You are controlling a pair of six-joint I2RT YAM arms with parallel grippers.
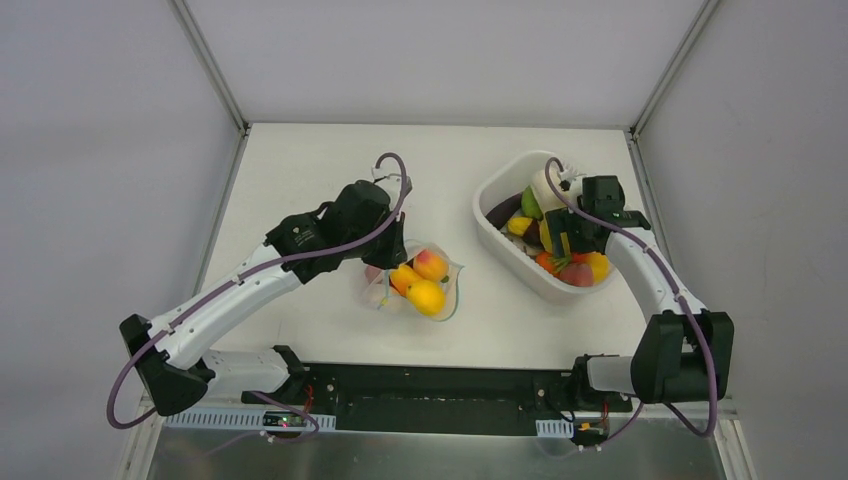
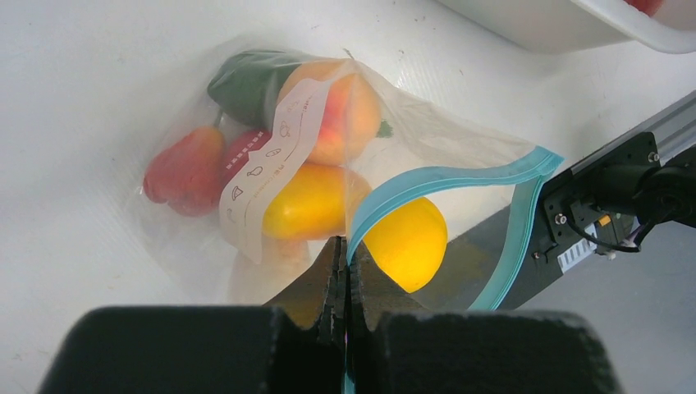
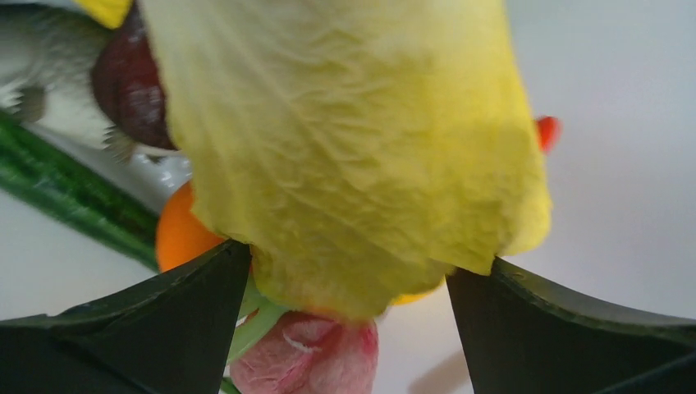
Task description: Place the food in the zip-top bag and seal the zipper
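Near the table's (image 1: pixel 300 160) centre, the left gripper (image 2: pixel 346 283) is clenched on the zipper (image 2: pixel 443 175) of the bag (image 2: pixel 435 135), with food (image 2: pixel 312 205) inside. Farther right, apart from it, in the tub (image 1: pixel 497 186), the right gripper (image 3: pixel 349 263) grasps a yellow leafy piece (image 3: pixel 353 139).

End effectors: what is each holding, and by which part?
The left end effector is shut on the zip-top bag by its teal zipper. The right end effector appears to grip a yellow leafy food across its width.
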